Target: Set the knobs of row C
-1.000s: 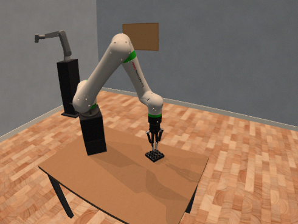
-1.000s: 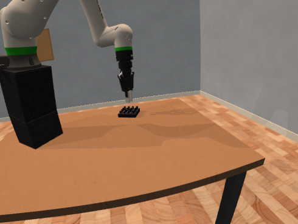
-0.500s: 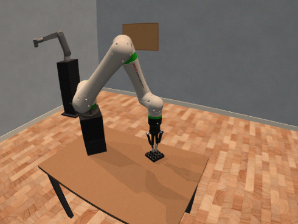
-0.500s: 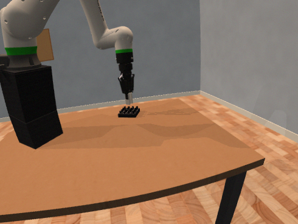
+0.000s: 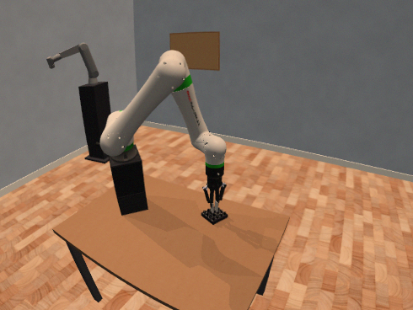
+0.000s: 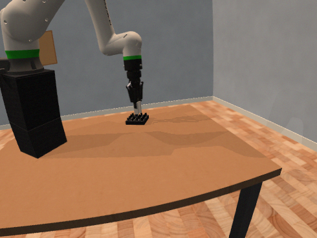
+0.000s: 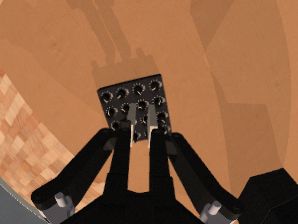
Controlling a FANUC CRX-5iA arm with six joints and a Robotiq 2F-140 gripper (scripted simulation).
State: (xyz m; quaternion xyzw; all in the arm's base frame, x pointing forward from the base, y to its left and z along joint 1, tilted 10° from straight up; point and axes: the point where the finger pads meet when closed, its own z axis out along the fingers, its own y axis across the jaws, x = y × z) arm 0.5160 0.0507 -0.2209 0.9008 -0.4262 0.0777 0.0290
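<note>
The knob box (image 5: pixel 216 220) is a small black block with rows of dark knobs, standing on the brown table. It also shows in the exterior view (image 6: pixel 137 119) and in the wrist view (image 7: pixel 135 106). My gripper (image 5: pixel 215 205) points straight down over it, and its fingertips (image 6: pixel 137 110) are just above the knob tops. In the wrist view the two fingers stand a narrow gap apart over the middle of the box, with a few knobs showing at least partly between them. They do not clamp anything. The knob lines and printed names are too small to read.
The arm's black pedestal (image 5: pixel 128 183) stands on the table's left part. A second small arm on a black column (image 5: pixel 93 120) stands on the floor by the left wall. The table's right edge (image 5: pixel 278 248) is not far from the box.
</note>
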